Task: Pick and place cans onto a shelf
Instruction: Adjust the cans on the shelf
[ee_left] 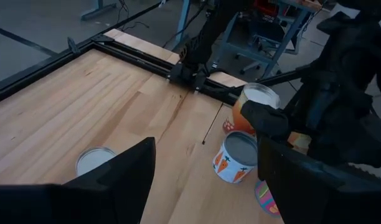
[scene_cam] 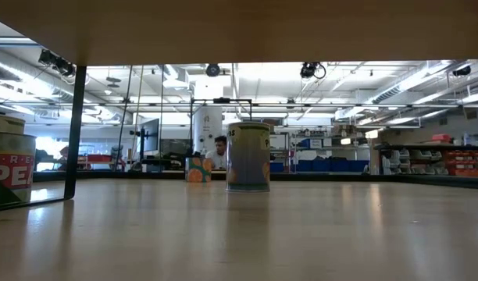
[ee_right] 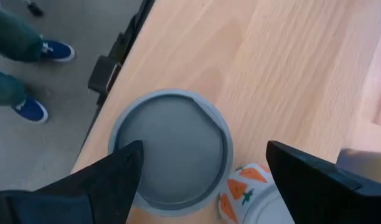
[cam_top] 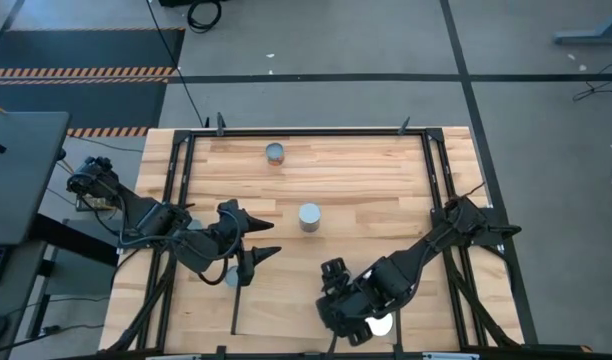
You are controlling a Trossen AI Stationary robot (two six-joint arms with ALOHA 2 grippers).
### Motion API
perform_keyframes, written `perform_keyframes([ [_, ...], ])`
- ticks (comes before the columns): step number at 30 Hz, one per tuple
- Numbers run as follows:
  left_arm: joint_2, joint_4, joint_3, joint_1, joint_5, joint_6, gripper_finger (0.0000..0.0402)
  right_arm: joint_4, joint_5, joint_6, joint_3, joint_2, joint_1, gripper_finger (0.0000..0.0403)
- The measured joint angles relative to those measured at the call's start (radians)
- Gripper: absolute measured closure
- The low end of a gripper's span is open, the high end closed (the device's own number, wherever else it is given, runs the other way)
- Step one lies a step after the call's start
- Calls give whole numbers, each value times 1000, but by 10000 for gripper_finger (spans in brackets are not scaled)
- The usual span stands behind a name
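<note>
While the right hand [ee_right: 200, 171] hangs wide open over a grey-topped can [ee_right: 169, 149] at the desk's [cam_top: 366, 180] near edge, a carrot-labelled can [ee_right: 243, 186] touches it and could be knocked. Left hand [cam_top: 254, 238] waits open; two more cans [cam_top: 309, 216] stand farther off.

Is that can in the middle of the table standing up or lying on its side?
Standing upright. From above, the middle can shows its round grey top; the low view shows its label side vertical.

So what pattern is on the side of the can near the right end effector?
Orange carrots on white, on the can; the left wrist view shows it best.
</note>
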Motion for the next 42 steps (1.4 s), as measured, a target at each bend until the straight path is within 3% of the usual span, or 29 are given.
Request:
perform_keyframes([
  [19, 0, 0, 0, 0, 0, 0, 115, -48, -32, 49, 54, -2, 6, 55],
  [25, 0, 0, 0, 0, 0, 1, 115, 0, -160, 105, 97, -2, -9, 55],
  [31, 0, 0, 0, -1, 0, 1, 115, 91, -232, 113, 38, 5, -17, 55],
  [42, 0, -1, 0, -2, 13, 2, 115, 155, -235, 207, -2, 4, -18, 55],
])
